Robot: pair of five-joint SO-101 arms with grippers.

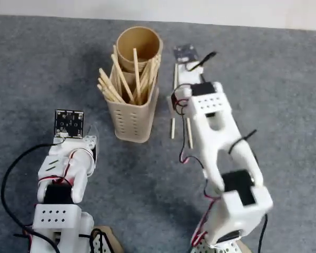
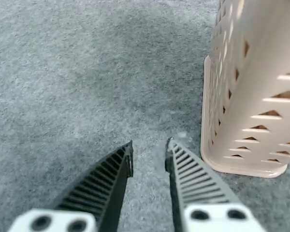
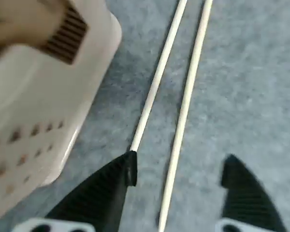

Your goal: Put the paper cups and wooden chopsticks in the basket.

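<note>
Grey carpet (image 1: 37, 68) covers the table. A beige slotted basket (image 1: 130, 118) stands upright mid-table, between the two arms. Inside it is a paper cup (image 1: 139, 45), mouth up, at the far end, and a bundle of wooden chopsticks (image 1: 120, 84) leaning out over the rim.

Two more sticks lie flat on the carpet on the right arm's side of the basket, roughly parallel and not touching. The inner chopstick (image 3: 157, 79) is closer to the basket wall, with the outer chopstick (image 3: 185, 108) beside it.

The right gripper (image 3: 180, 171) is low over the carpet, claw spread wide, holding nothing. The outer chopstick runs up between its fingers. The inner chopstick's end sits at one fingertip (contact or not, cannot tell).

The left gripper (image 2: 150, 154) has its fingers drawn near each other with a narrow gap at the tips and nothing in it. It points at bare carpet just beside the basket's lower corner.
</note>
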